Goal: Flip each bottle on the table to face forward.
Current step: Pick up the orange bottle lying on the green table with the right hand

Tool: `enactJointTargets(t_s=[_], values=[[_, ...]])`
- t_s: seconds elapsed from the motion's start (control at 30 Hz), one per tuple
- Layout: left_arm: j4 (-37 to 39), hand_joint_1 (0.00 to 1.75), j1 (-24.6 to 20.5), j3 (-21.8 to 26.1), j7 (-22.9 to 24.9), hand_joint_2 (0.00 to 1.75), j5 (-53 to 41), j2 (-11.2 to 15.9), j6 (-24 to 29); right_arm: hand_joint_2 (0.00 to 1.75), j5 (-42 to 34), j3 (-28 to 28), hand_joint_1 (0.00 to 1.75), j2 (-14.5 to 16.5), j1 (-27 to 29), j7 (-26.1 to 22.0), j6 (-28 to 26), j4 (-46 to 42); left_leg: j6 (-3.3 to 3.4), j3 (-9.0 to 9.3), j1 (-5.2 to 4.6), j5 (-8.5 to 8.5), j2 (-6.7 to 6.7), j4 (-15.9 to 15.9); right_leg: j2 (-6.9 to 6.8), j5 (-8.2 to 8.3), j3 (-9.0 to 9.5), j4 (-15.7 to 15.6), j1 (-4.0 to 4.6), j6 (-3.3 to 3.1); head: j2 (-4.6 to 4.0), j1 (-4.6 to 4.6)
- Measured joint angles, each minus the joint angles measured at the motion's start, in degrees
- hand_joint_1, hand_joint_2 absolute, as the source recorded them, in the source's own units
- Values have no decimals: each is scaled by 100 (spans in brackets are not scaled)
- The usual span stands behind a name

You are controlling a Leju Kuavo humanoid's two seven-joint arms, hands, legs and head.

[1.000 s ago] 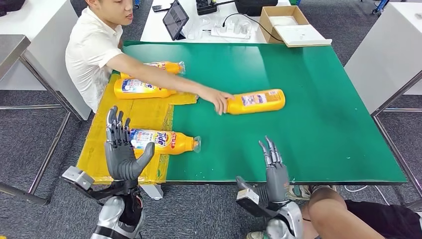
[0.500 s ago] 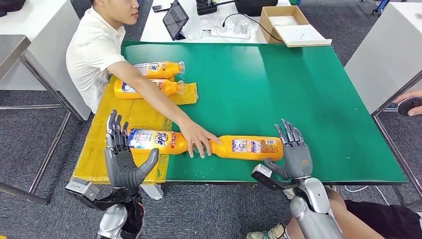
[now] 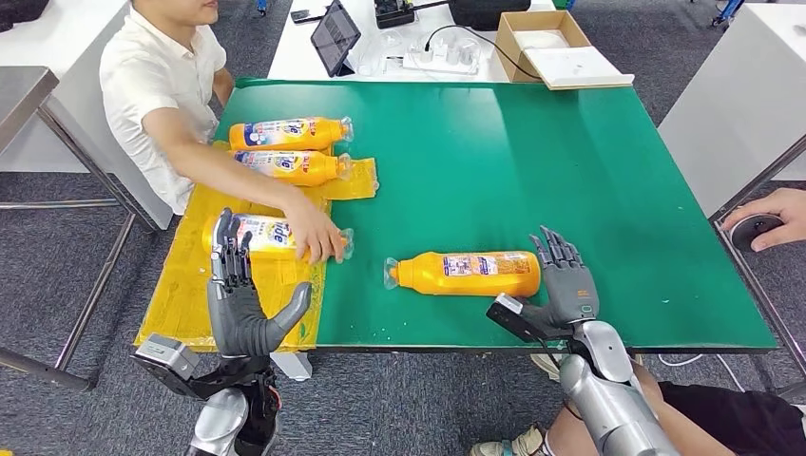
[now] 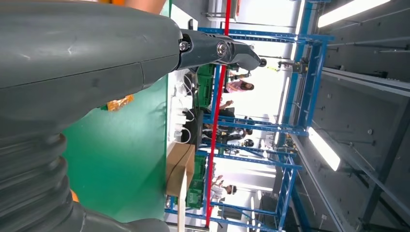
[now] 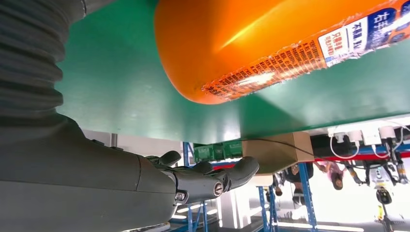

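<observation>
An orange bottle (image 3: pixel 466 274) lies on its side on the green table (image 3: pixel 570 161) near the front edge, small-print back label up, cap end pointing left. My right hand (image 3: pixel 567 280) is open, fingers spread, right at the bottle's base; I cannot tell if it touches. The right wrist view shows the bottle (image 5: pixel 270 43) close above the open hand (image 5: pixel 193 181). My left hand (image 3: pixel 242 294) is open and raised over the yellow mat (image 3: pixel 181 294). A person's hand (image 3: pixel 318 237) rests on a Tide-labelled bottle (image 3: pixel 261 233) just beyond it.
Two more orange bottles (image 3: pixel 290 133) (image 3: pixel 290 166) lie front label up at the back of the yellow mat. The person (image 3: pixel 157 76) sits at the table's left side. Another person's hand (image 3: pixel 775 214) and knee (image 3: pixel 646 408) are at the right.
The person's hand left the middle bottle and pulled the Tide-labelled bottle farther left on the mat. The middle bottle stays by my right hand. The second back bottle now shows its front label.
</observation>
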Motion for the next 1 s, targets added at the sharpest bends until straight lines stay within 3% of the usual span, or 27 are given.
enactJointTargets(t_s=[0.27,0.77,0.87,1.0], values=[[105,0,-104,-75,53,175,2,1,8,175,-612,2,0,204,-278,-438,567,589,1,0,0,1,0,0,0,1,1,0,-1,0,0,1],[317,0,-324,-307,90,175,9,45,-60,175,-828,211,0,598,-888,-861,1137,1403,0,1,0,2,2,0,1,1,0,1,0,0,0,1],[363,0,-354,-333,93,175,19,46,-80,175,-773,309,0,689,-948,-768,1125,1473,0,2,1,2,2,0,0,1,0,1,1,0,0,-1],[378,0,-366,-334,147,175,170,49,-186,175,-506,496,0,744,-1092,-182,1101,1613,0,2,2,2,1,0,0,1,0,2,1,0,0,0]])
